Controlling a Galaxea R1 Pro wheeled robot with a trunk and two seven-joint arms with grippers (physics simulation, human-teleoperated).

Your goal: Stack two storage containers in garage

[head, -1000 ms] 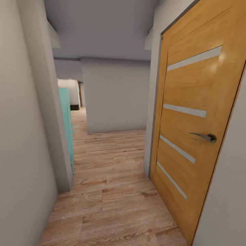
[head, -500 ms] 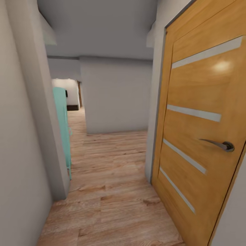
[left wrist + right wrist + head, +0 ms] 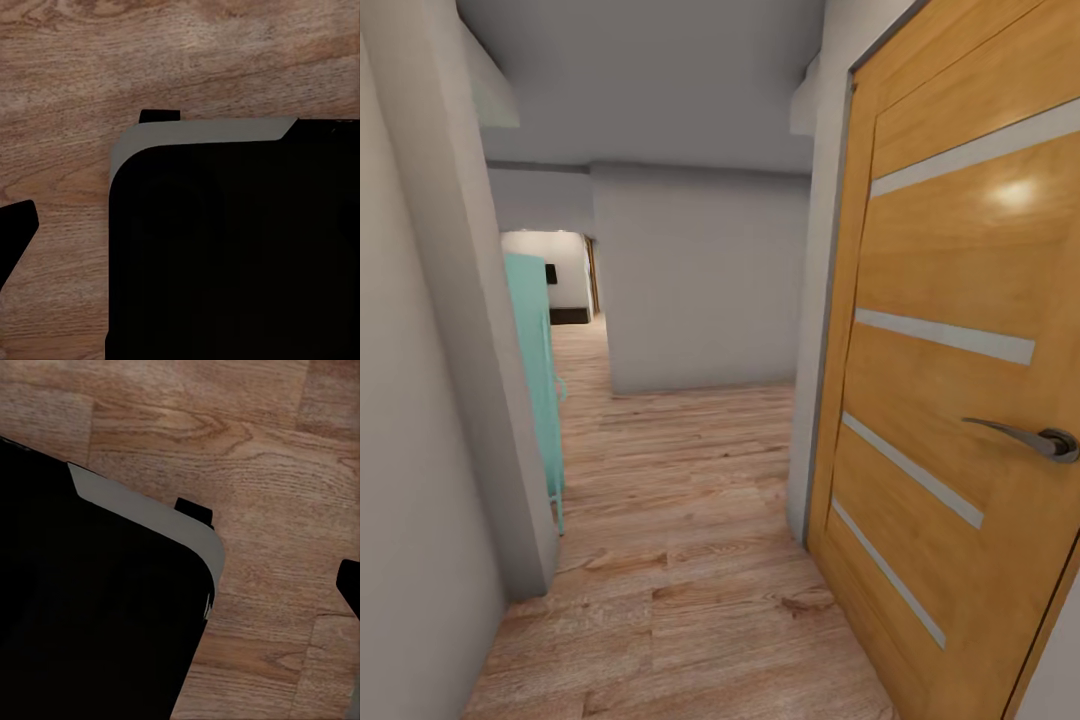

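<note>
The head view looks along a narrow hallway with light wood plank flooring (image 3: 690, 520) running ahead to a pale grey wall (image 3: 700, 280). On the right stands a honey-coloured wooden door (image 3: 960, 400) with 4 slim pale strips across it and a curved metal handle (image 3: 1040, 438). On the left a grey wall corner (image 3: 490, 380) partly hides a tall mint-green panel (image 3: 538, 370), and past it an opening shows a brighter room far off. Both wrist views look down at plank flooring (image 3: 67, 90) beside the robot's dark base with its pale grey rounded edge (image 3: 202, 133); the same edge appears in the right wrist view (image 3: 150, 514). The small dark tips at the picture edges do not show enough to tell whether either gripper is apart or together. The 2 storage containers cannot be located from these views
</note>
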